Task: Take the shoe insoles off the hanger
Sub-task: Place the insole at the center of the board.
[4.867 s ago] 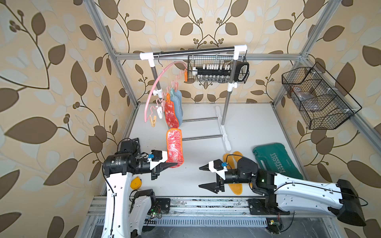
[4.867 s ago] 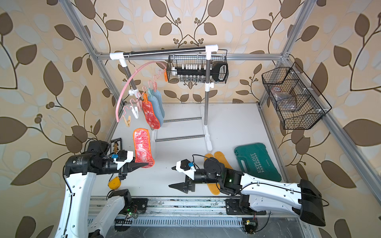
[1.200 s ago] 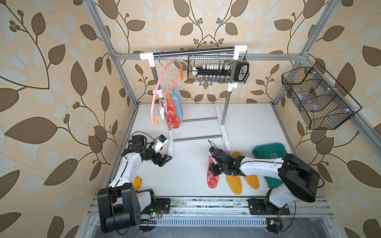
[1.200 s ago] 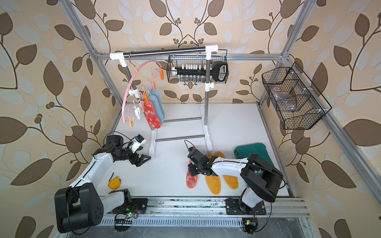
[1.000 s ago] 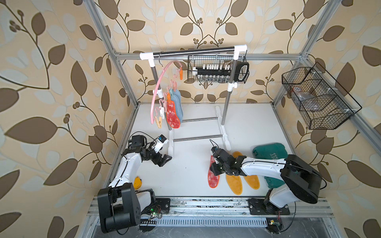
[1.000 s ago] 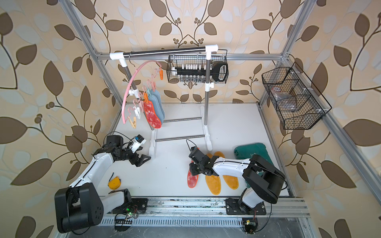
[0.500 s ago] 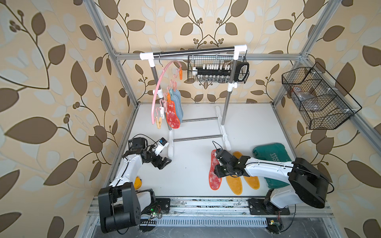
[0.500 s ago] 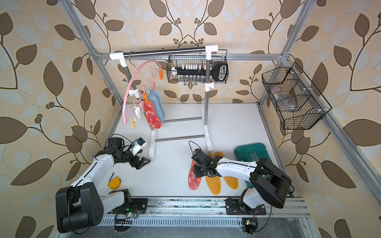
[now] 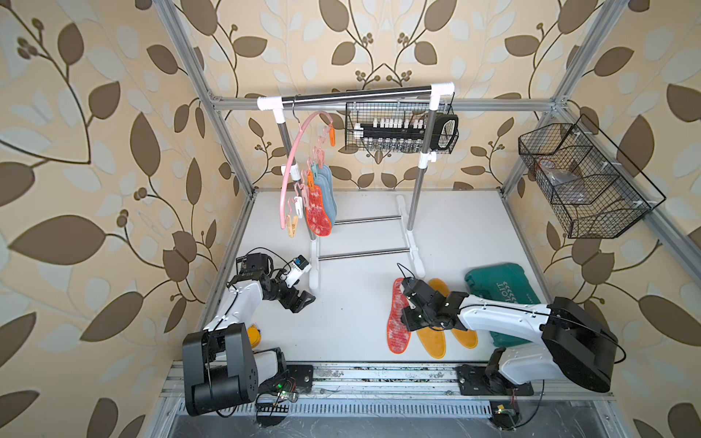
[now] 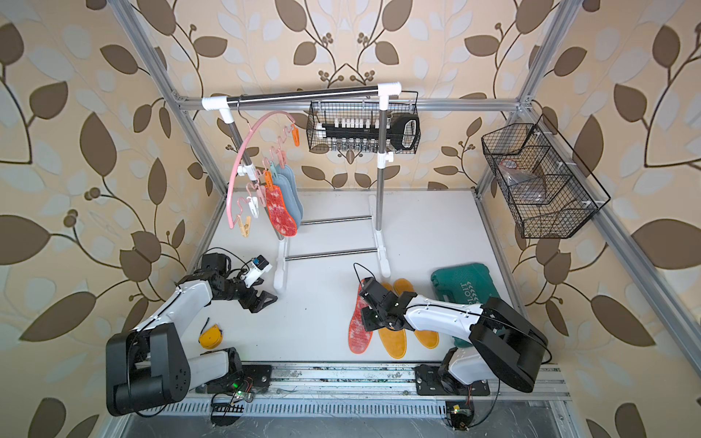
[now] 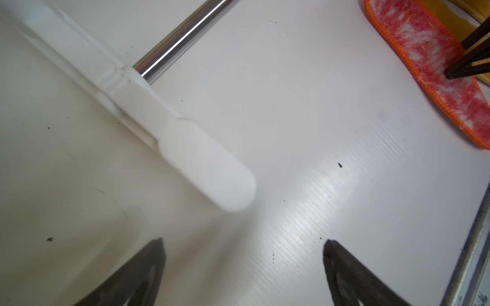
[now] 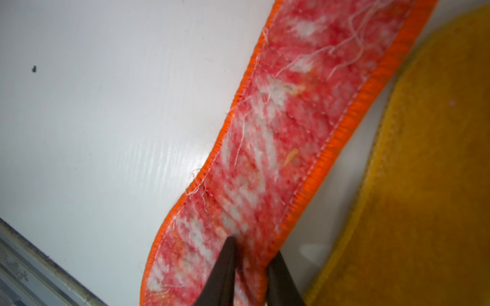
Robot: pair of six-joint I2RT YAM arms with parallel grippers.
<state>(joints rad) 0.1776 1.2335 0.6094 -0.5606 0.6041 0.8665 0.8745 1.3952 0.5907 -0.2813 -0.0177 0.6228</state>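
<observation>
Third insole set down by the yellow pair, three left to unclip

The right gripper (image 12: 253, 246) reaches low and flat across the near table, jaws narrow, tips on the red-and-white insole (image 9: 396, 322) lying just left of the orange-yellow pair (image 9: 432, 341) – probably to line it up; a pinch cannot be told. The left gripper (image 9: 303, 303) hovers wide and empty by the rack foot (image 11: 206, 169), elbow folded. Far left, the pink hanger (image 9: 282, 204) holds the red hanging insole (image 9: 316, 214) and the grey-blue pair (image 9: 328, 189)

Close behind the left pincer (image 11: 243, 240) sits one wrist camera, behind the right pincer (image 12: 253, 246) another, both facing the table (image 11: 291, 106), sharing the red insole (image 11: 424, 53). Both top views look down on everything from well above them.
</observation>
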